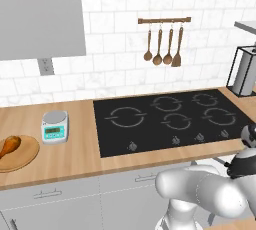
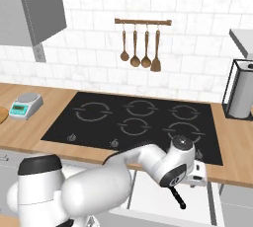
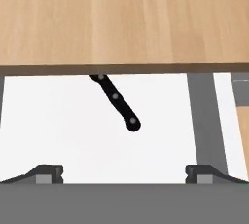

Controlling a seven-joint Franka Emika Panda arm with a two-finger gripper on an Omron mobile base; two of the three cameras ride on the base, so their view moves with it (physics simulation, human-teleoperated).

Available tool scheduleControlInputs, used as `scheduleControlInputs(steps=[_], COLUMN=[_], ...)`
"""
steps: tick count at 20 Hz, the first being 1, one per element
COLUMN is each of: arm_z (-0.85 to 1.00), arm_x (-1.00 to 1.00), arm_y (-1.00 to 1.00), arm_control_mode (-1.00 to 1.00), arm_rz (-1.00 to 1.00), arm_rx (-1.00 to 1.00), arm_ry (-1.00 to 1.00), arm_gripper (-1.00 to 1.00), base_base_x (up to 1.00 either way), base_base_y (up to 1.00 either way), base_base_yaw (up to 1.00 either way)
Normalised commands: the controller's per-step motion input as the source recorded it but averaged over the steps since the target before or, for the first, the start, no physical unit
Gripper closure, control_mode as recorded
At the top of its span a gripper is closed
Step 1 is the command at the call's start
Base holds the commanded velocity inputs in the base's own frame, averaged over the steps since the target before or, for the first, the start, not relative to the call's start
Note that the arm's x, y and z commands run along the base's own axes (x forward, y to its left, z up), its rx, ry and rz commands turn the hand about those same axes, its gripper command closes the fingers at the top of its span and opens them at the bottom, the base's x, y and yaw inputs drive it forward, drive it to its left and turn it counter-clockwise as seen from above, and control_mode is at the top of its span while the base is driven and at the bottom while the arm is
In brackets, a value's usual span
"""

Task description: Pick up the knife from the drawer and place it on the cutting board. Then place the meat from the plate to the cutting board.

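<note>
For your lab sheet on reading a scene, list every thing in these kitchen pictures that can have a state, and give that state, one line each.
drawer: pulled open under the counter edge.
knife: lying in the drawer, handle showing, blade hidden under the counter, not gripped.
gripper: open, over the drawer, holding nothing.
meat: lying on the plate, not moved.
plate: on the counter, bearing the meat.
kitchen scale: on the counter, pan bare.

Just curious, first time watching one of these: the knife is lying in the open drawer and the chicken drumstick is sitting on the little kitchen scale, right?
Nearly. The knife does lie in the open drawer, but the left base view shows the drumstick on the round plate, beside the scale.
</note>
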Motion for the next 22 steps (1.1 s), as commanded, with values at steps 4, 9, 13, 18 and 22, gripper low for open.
scheduleControlInputs(steps=[4,9,13,18,22], arm_z=[-0.21,-0.19,-0.18,-0.31,-0.43], arm_x=[0.00,0.00,0.00,0.00,0.00], arm_y=[-0.17,-0.04,0.00,0.00,0.00], arm_control_mode=[-1.00,-1.00,-1.00,-1.00,-1.00], arm_rz=[0.00,0.00,0.00,0.00,0.00], arm_rx=[0.12,0.09,0.05,0.02,0.00], arm_ry=[0.00,0.00,0.00,-0.04,-0.06], arm_gripper=[-1.00,-1.00,-1.00,-1.00,-1.00], base_base_x=[0.00,0.00,0.00,0.00,0.00], base_base_y=[0.00,0.00,0.00,0.00,0.00], base_base_yaw=[0.00,0.00,0.00,0.00,0.00])
